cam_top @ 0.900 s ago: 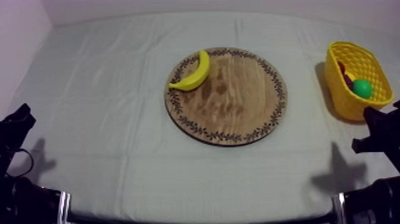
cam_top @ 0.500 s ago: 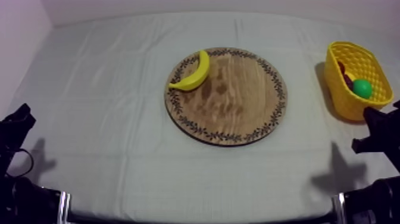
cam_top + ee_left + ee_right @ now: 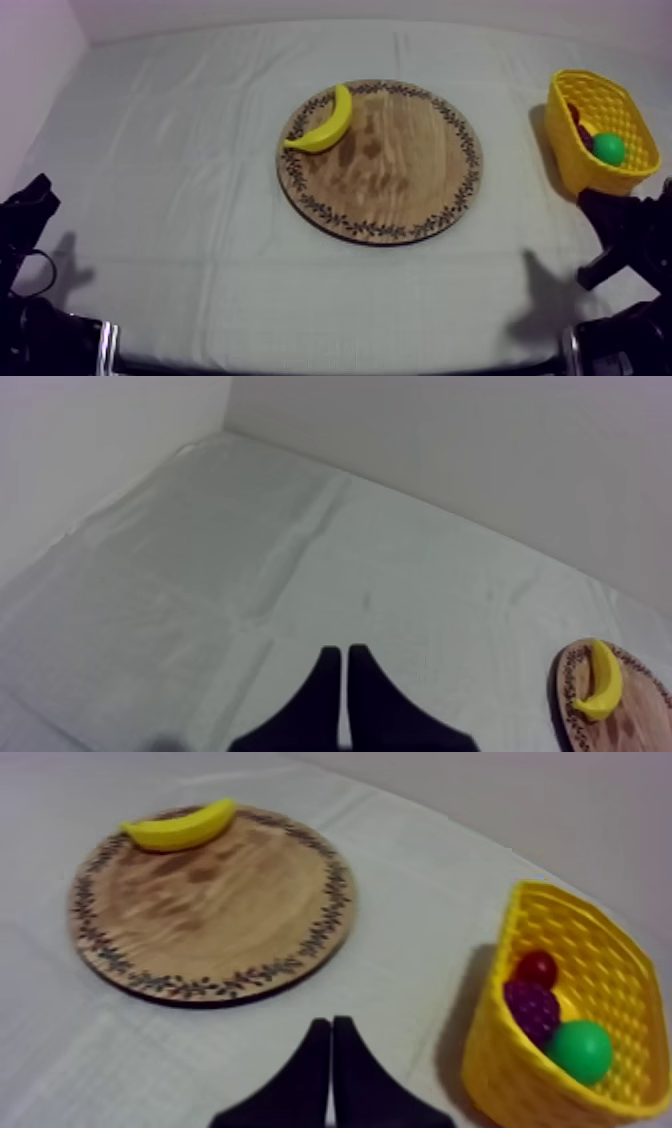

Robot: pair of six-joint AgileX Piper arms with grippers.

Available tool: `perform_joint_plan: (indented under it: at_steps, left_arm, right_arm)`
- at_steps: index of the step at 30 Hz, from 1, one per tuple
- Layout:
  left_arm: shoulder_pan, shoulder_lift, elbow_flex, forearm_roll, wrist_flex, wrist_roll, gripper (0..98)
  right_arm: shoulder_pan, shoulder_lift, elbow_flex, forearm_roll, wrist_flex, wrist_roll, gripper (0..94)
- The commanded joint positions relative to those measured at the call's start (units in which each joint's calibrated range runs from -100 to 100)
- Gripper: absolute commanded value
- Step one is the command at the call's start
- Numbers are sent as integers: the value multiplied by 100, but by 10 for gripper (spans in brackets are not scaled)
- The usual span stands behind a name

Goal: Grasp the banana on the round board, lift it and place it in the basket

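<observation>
From above, the left gripper [image 3: 30, 205] sits low, well left of the board [image 3: 400, 190]. The right gripper [image 3: 610, 235] sits low to the board's right, just beside the basket [image 3: 565, 150]. The banana [image 3: 325, 122], yellow and curved, lies on the board's far-left rim. Left wrist view: fingers together, empty, over bare tabletop [image 3: 250, 556] left of the board. Right wrist view: fingers together, empty, over tabletop right of the board.

Grapes [image 3: 533, 1010], small red fruit [image 3: 537, 967], green fruit [image 3: 580, 1050]
</observation>
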Motion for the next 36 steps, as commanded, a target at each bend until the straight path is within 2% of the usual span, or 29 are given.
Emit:
perform_joint_plan:
  at_steps: [1,5,8,14,17,20,24,32,36]
  left_arm:
    - [-2,2,3,-1,-1,1,1]
    - [-2,2,3,-1,-1,1,1]
    - [-2,2,3,-1,-1,1,1]
    - [-2,2,3,-1,-1,-2,1]
    - [-2,2,3,-1,-1,-3,1]
    - [-2,2,3,-1,-1,-3,1]
    - [-2,2,3,-1,-1,-4,1]
    - [-2,2,3,-1,-1,-4,1]
    - [-2,2,3,-1,-1,-4,1]
  right_arm:
    - [-322,-2,0,0,-1,15,6]
    - [-527,7,-26,-4,-35,-123,6]
    - [-601,177,-63,-20,-167,-80,7]
    - [-903,1515,-524,411,-914,-258,7]
    - [-985,2337,-1220,371,-865,-217,7]
    - [-1078,3189,-2214,257,-407,-112,6]
    - [-1181,4333,-3755,130,578,-28,6]
    - [-1393,6336,-6185,213,1624,-15,6]
    - [-1547,7292,-7274,230,2293,118,6]
